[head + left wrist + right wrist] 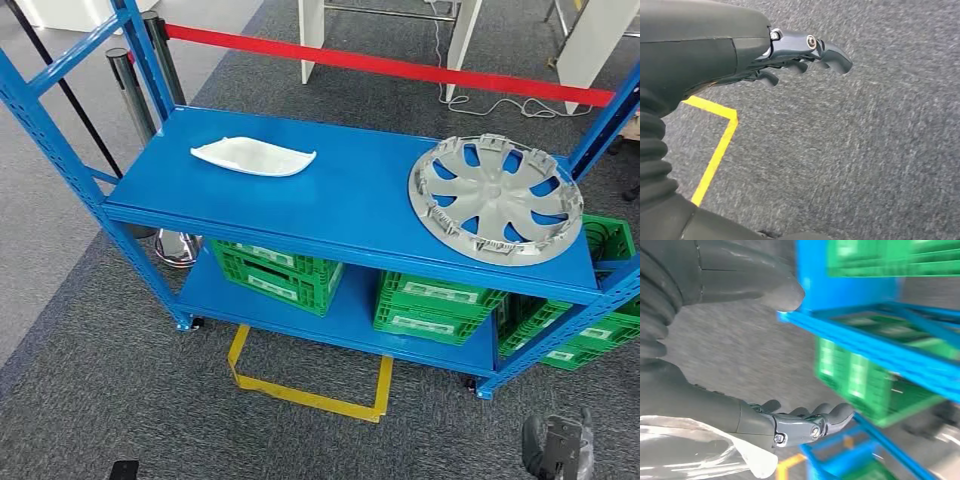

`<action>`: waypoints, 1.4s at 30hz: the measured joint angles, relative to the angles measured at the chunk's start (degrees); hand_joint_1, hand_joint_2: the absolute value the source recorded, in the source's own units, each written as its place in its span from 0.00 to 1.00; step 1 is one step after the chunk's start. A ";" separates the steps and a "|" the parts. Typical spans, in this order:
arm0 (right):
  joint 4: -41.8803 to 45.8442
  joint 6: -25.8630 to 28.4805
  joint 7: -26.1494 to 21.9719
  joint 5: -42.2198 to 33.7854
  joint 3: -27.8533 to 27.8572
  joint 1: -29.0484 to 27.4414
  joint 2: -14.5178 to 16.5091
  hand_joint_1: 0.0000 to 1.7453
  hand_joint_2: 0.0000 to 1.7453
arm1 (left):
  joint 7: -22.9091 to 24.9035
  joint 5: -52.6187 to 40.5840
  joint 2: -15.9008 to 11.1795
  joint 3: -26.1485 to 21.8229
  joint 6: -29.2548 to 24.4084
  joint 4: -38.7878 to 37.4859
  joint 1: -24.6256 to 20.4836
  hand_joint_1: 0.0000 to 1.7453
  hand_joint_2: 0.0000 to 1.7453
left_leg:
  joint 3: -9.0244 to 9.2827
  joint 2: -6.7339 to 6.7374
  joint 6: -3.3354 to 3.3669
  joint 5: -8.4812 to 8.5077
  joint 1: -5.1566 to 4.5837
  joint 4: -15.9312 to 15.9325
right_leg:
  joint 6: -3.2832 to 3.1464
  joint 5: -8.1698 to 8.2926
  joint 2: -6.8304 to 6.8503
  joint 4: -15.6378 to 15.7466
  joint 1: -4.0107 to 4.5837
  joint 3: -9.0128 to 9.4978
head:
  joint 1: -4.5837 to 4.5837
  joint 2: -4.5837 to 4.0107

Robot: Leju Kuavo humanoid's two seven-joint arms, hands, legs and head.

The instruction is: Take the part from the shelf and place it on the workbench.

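parts are lying untouched on the shelf [355,190]: white part [254,156] at ten o'clock, hubcap [496,197] at two. left hand [798,55] and right hand [806,422] are hanging loosely open, holding nothing.

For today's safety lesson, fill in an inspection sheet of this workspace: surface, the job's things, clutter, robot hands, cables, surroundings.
Surface: blue shelf, top level flat, mostly bare.
Job's things: silver wheel cover on the top level's right end; white curved part toward the left.
Clutter: green crates on the lower level.
Robot hands: left robot hand empty above carpet; right robot hand empty near the shelf frame.
Cables: white cable on the floor behind.
Surroundings: red barrier tape, yellow floor marking, grey carpet.
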State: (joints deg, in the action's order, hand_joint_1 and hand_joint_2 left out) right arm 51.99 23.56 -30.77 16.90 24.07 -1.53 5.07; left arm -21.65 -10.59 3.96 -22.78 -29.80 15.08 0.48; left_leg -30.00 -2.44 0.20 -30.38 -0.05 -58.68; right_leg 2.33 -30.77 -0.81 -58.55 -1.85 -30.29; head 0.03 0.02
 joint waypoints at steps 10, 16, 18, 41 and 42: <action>12.53 3.44 1.39 6.49 -7.58 3.74 -5.15 0.00 1.00 | -2.01 -6.92 0.97 -5.72 1.31 -0.27 -1.53 0.00 0.00 | 0.00 0.00 0.07 0.05 -0.04 -0.03 | 0.16 0.11 -0.01 0.00 -0.04 0.04 | -0.02 0.00; 17.39 3.39 4.45 12.62 -14.13 9.86 -8.88 0.00 1.00 | -2.37 -10.50 1.59 -8.12 2.07 -0.36 -2.44 0.00 0.00 | 0.00 0.00 0.08 0.11 -0.05 -0.05 | 0.24 0.17 -0.01 0.00 -0.05 0.05 | -0.01 0.00; 18.45 2.92 5.53 14.64 -16.51 12.33 -9.90 0.00 1.00 | -2.49 -11.51 1.78 -8.74 2.26 -0.38 -2.68 0.00 0.00 | 0.00 0.00 0.08 0.14 -0.05 -0.06 | 0.25 0.18 -0.01 0.00 -0.05 0.05 | -0.01 0.00; 21.74 -8.42 17.46 32.57 -47.74 39.54 -16.68 0.00 1.00 | -1.98 -21.94 3.95 -12.89 2.81 -0.77 -4.64 0.00 0.00 | -0.02 -0.01 0.11 0.17 -0.04 -0.08 | 0.28 0.20 0.01 0.00 -0.06 0.06 | -0.02 0.00; 21.74 -8.90 17.91 33.10 -49.14 40.43 -16.81 0.00 1.00 | -1.94 -22.35 4.04 -12.98 2.80 -0.80 -4.72 0.00 0.00 | -0.02 -0.01 0.11 0.17 -0.04 -0.08 | 0.28 0.20 0.01 0.00 -0.06 0.06 | -0.02 0.00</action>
State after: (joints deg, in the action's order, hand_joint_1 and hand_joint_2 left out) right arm 73.72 14.66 -12.86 49.99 -25.06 38.90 -11.74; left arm -23.59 -32.94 7.99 -35.75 -27.00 14.28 -4.24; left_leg -30.02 -2.46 0.31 -30.21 -0.09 -58.76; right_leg 2.61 -30.57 -0.80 -58.56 -1.91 -30.23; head 0.01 0.02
